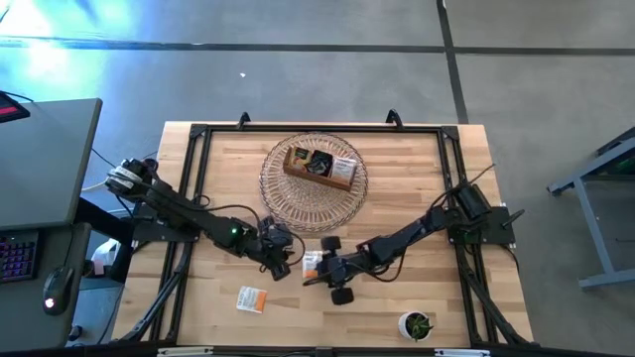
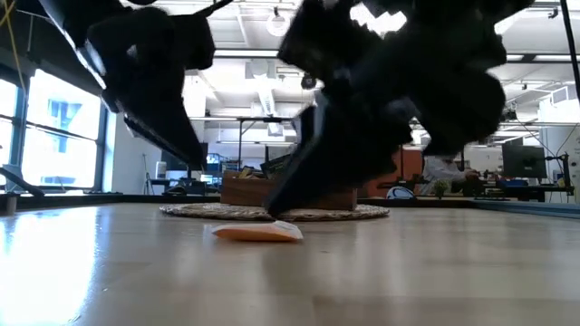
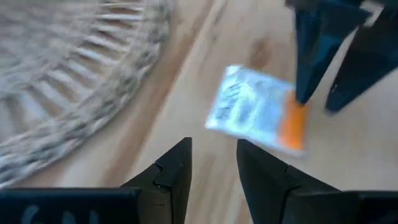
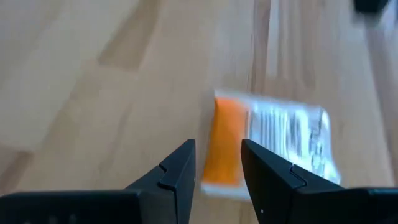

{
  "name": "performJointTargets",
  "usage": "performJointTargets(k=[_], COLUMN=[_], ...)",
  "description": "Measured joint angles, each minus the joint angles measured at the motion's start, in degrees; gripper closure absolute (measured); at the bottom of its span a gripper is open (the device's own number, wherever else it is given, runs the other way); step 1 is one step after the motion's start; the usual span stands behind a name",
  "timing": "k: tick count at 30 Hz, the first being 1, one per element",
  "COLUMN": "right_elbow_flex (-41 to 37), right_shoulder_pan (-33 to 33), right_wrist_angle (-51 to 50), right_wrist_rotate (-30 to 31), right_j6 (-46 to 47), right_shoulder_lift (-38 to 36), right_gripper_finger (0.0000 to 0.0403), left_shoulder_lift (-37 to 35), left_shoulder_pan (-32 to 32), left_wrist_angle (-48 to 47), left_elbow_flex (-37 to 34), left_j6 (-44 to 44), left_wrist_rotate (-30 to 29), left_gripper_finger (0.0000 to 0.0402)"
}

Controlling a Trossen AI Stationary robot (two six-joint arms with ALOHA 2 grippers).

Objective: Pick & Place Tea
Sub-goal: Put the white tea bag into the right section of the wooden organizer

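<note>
A white-and-orange tea sachet (image 1: 312,263) lies flat on the wooden table between my two grippers; it also shows as the sachet (image 3: 255,111) and as the sachet (image 4: 273,140). My left gripper (image 3: 213,155) is open just short of the sachet's white end, on its left. My right gripper (image 4: 217,158) is open, its fingertips slanting down at the sachet's orange end (image 4: 225,140). A second sachet (image 1: 252,298) lies nearer the front edge. Several more sit in the wooden tray (image 1: 319,169) on the wicker mat (image 1: 288,198). My right gripper stands open with its fingertips (image 3: 303,93) right at the sachet's orange end (image 3: 292,124), slanting down from the table's right. I cannot tell whether they touch it. The sachet lies flat on the table.
A small green plant in a white pot (image 1: 417,324) stands near the front right corner. The black frame rails (image 1: 193,188) run along the table's left, right and far sides. Bare wood lies at the front centre, around the second sachet.
</note>
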Motion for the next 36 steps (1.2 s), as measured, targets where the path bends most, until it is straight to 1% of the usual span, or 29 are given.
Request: performJointTargets(k=[2,4,6,8,12,15,18,22,23,25,27,30,33,36], right_elbow_flex=[0.4,0.6,0.6,0.7,0.6,0.6,0.5,0.7,0.7,0.5,0.5,0.4,0.4,0.4], right_shoulder_pan=[0.3,0.3,0.3,0.3,0.3,-0.2,-1.9,-6.1,-7.2,-9.7,-11.9,-13.8,-13.6,-13.1], right_wrist_angle=[0.3,0.3,-0.1,-1.1,-4.4,-4.6,-7.0,-10.9,-11.0,-10.7,-10.7,-10.8,-10.8,-10.6], right_wrist_rotate=[0.7,0.9,1.0,1.0,2.5,1.7,-1.0,-2.8,-2.7,-2.5,-4.1,-7.7,-9.7,-11.4], right_j6=[-0.7,-0.7,-0.4,-0.3,-0.3,-0.3,0.5,1.7,1.8,2.9,4.4,6.1,5.9,6.2], right_shoulder_lift=[-0.4,-0.6,-0.6,-0.6,-0.6,-0.8,-3.3,-8.4,-9.2,-9.6,-8.9,-6.7,-5.4,-5.0], right_gripper_finger=[0.0277,0.0277,0.0277,0.0277,0.0277,0.0277,0.0277,0.0277,0.0277,0.0277,0.0277,0.0277,0.0277,0.0277], left_shoulder_lift=[1.1,2.4,3.8,4.5,5.9,6.3,6.3,6.3,6.3,6.8,8.7,10.9,11.9,12.9], left_shoulder_pan=[0.0,0.0,0.0,0.0,0.0,0.0,-0.1,-1.7,-2.2,-3.2,-3.8,-4.1,-4.6,-4.6], left_wrist_angle=[1.9,2.1,3.9,3.6,2.7,3.6,6.0,12.0,13.4,15.8,17.1,16.6,17.7,19.1], left_elbow_flex=[0.2,0.0,0.1,0.1,0.0,0.1,0.1,0.1,0.1,0.1,0.2,0.0,0.1,0.1], left_j6=[-1.9,-3.2,-2.8,-1.8,-2.2,-4.6,-2.0,4.1,6.1,9.8,10.9,10.6,10.9,11.2], left_wrist_rotate=[2.1,2.4,2.5,2.6,5.9,7.9,11.0,12.4,12.3,10.2,7.7,6.5,5.9,7.2], left_gripper_finger=[0.0276,0.0276,0.0276,0.0276,0.0276,0.0276,0.0276,0.0276,0.0276,0.0276,0.0279,0.0300,0.0342,0.0387])
